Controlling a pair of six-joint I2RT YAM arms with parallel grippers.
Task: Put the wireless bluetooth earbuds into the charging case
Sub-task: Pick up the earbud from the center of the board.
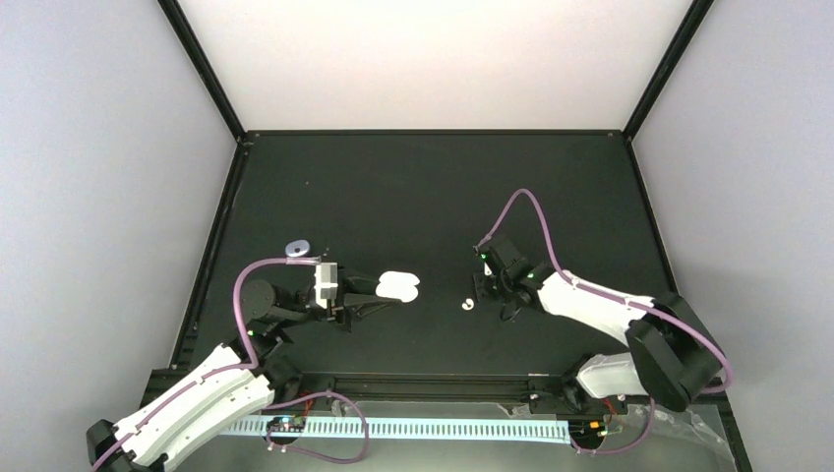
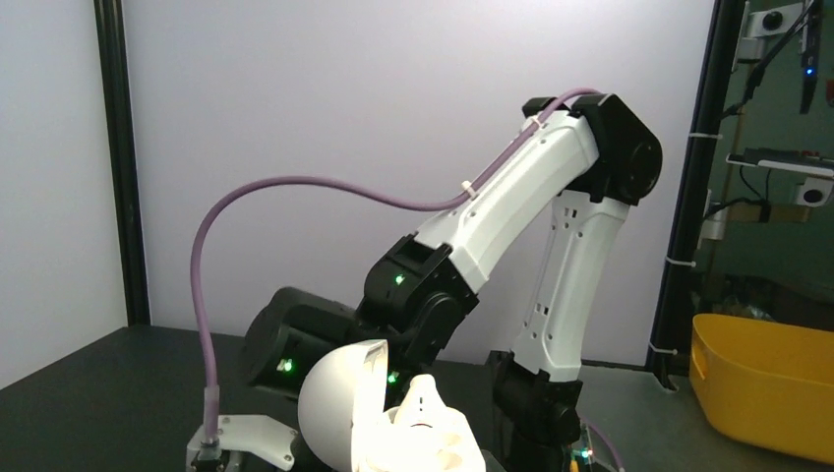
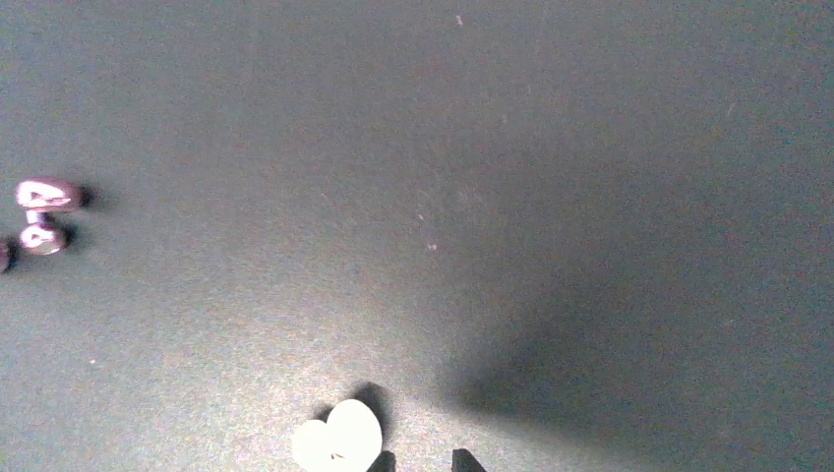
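Near the middle of the matte black worktop, the left tool is clamped on the charging case, a glossy white clamshell with rounded ends, its lid open. One tiny white, curled earbud lies loose on the worktop to its right, just beside the right tool, whose jaw gap I can't make out.
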